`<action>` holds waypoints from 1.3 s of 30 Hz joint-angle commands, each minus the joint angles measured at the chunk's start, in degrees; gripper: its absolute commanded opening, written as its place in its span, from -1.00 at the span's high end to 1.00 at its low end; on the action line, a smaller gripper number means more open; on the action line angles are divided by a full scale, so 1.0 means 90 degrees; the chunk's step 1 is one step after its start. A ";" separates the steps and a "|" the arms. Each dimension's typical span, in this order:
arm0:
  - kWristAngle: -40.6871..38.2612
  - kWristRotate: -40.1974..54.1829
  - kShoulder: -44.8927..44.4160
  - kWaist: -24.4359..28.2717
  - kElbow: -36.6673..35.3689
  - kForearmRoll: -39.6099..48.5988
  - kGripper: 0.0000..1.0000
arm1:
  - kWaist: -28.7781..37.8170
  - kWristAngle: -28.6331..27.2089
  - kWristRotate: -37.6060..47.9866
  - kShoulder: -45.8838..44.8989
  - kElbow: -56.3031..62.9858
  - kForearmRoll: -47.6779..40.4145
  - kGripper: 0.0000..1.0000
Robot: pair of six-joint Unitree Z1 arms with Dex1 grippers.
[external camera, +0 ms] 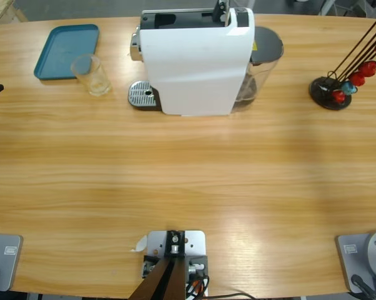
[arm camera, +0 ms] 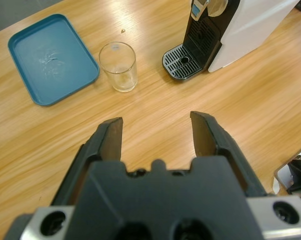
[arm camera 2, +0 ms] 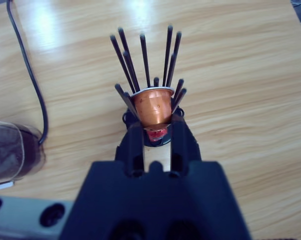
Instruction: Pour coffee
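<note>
No coffee shows in any view. A clear glass (external camera: 94,75) (arm camera: 119,66) stands with nothing in it, between the blue tray (external camera: 66,50) (arm camera: 50,57) and the drip grate (external camera: 142,95) (arm camera: 183,61) of the white coffee machine (external camera: 197,59) (arm camera: 255,25). My left gripper (arm camera: 155,125) is open and hovers over bare table, well short of the glass. My right gripper (arm camera 2: 155,131) points at the capsule holder (external camera: 330,92) (arm camera 2: 148,70). Its jaws are close together, gripping an orange capsule (arm camera 2: 152,106). The tip of my left gripper shows in the high view.
The holder's black rods carry red and blue capsules (external camera: 356,78) at the table's right end. A black cable (arm camera 2: 28,75) runs beside the machine's dark water tank (external camera: 263,62) (arm camera 2: 10,155).
</note>
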 commanded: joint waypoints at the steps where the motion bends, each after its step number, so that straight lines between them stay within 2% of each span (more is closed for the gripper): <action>1: 0.0068 0.0076 -0.0017 -0.0050 0.0242 -0.0078 -0.16 | -0.0062 -0.0037 -0.0180 -0.0141 -0.0569 0.0441 1.00; 13: 0.0068 0.0056 -0.0034 -0.0050 0.0261 -0.0107 -0.16 | -0.0062 -0.0205 -0.0383 -0.0393 -0.1385 0.1344 1.00; 17: 0.0058 0.0054 -0.0052 -0.0050 0.0261 -0.0117 -0.16 | 0.0190 0.0277 -0.0539 -0.0676 -0.1496 0.1500 1.00; 20: 0.0034 0.0047 -0.0054 -0.0050 0.0271 -0.0117 -0.17 | 0.0906 0.1564 -0.1199 -0.1139 -0.1506 0.1506 1.00; 24: -0.0055 0.0047 -0.0048 -0.0050 0.0271 -0.0117 -0.17 | 0.2217 0.2717 -0.1906 -0.1340 -0.1577 0.1785 1.00; 29: -0.0155 0.0047 -0.0050 -0.0050 0.0271 -0.0117 -0.17 | 0.3772 0.2961 -0.2346 -0.1143 -0.1678 0.2596 1.00; 35: -0.0225 0.0047 -0.0102 -0.0052 0.0294 -0.0115 -0.17 | 0.4471 0.2955 -0.2490 -0.0936 -0.1807 0.2881 1.00; 39: -0.0278 0.0047 -0.0097 -0.0050 0.0302 -0.0111 -0.17 | 0.4934 0.2975 -0.2719 -0.0278 -0.2399 0.2877 1.00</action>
